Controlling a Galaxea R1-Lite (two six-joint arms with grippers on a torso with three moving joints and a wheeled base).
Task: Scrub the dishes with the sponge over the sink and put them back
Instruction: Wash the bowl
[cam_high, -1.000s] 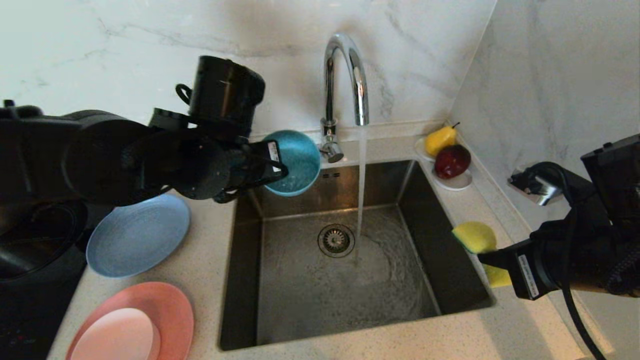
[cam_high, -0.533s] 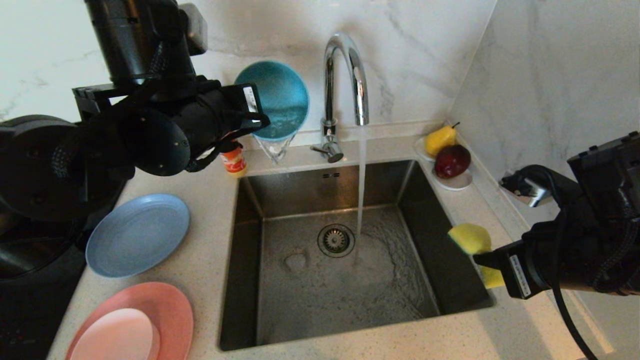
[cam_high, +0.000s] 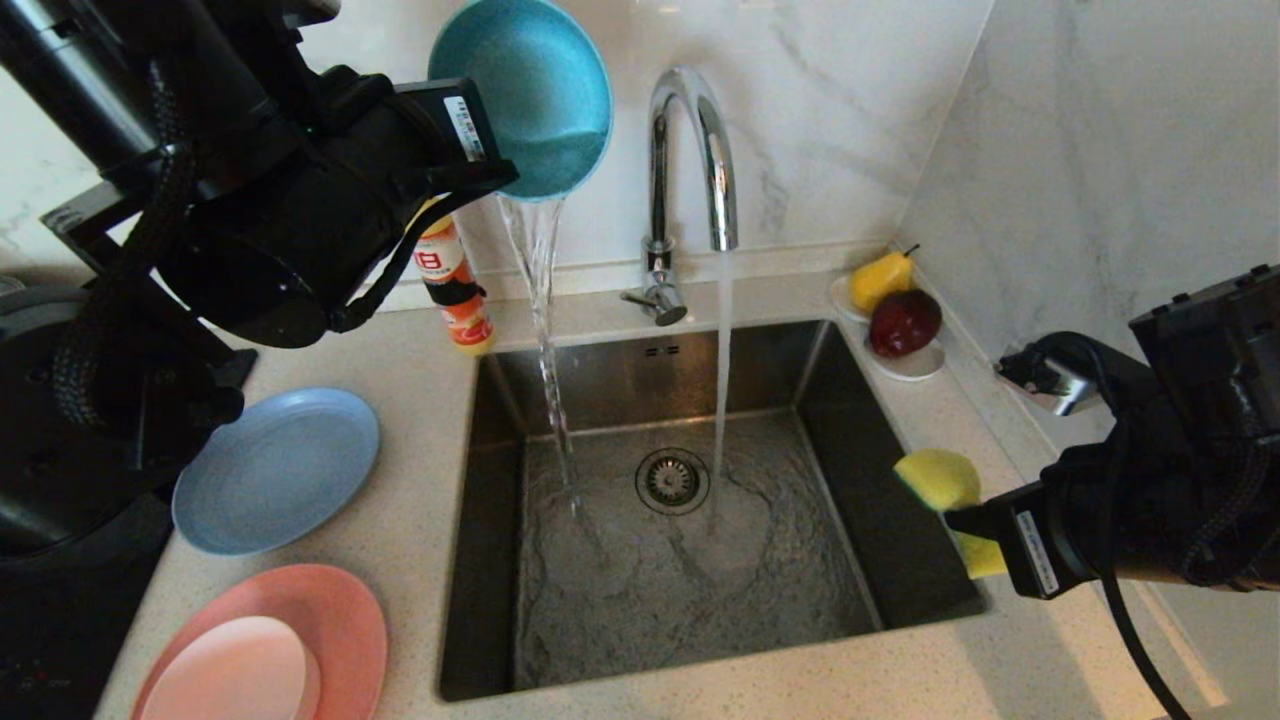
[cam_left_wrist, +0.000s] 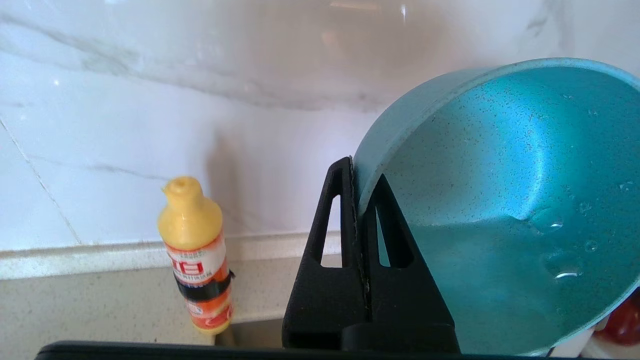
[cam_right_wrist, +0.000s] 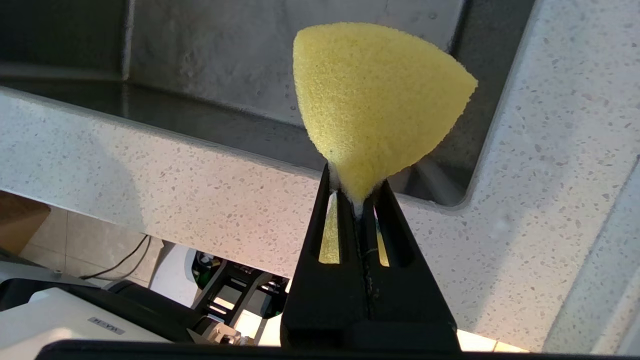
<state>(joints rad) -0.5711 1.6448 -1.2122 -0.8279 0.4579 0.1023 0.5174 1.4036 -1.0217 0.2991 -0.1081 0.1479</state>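
Above the sink's (cam_high: 500, 420) far left corner, the left gripper (cam_high: 490, 150) is clamping the tilted bowl (cam_high: 530, 90), pouring water, while the right gripper (cam_high: 975, 525) is pinching the sponge (cam_high: 940, 478).

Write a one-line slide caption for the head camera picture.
Left pincer tips round teal plastic bowl, pouring water into square steel sink; right pincer holds yellow foam sponge.

A soap bottle (cam_high: 452, 290) and a fruit dish (cam_high: 905, 362) stand on the counter (cam_high: 420, 520).

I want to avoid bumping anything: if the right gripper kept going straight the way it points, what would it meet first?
Probably the counter at the sink's right rim: the right gripper, shut on the sponge, points mostly down, though depth is unclear.
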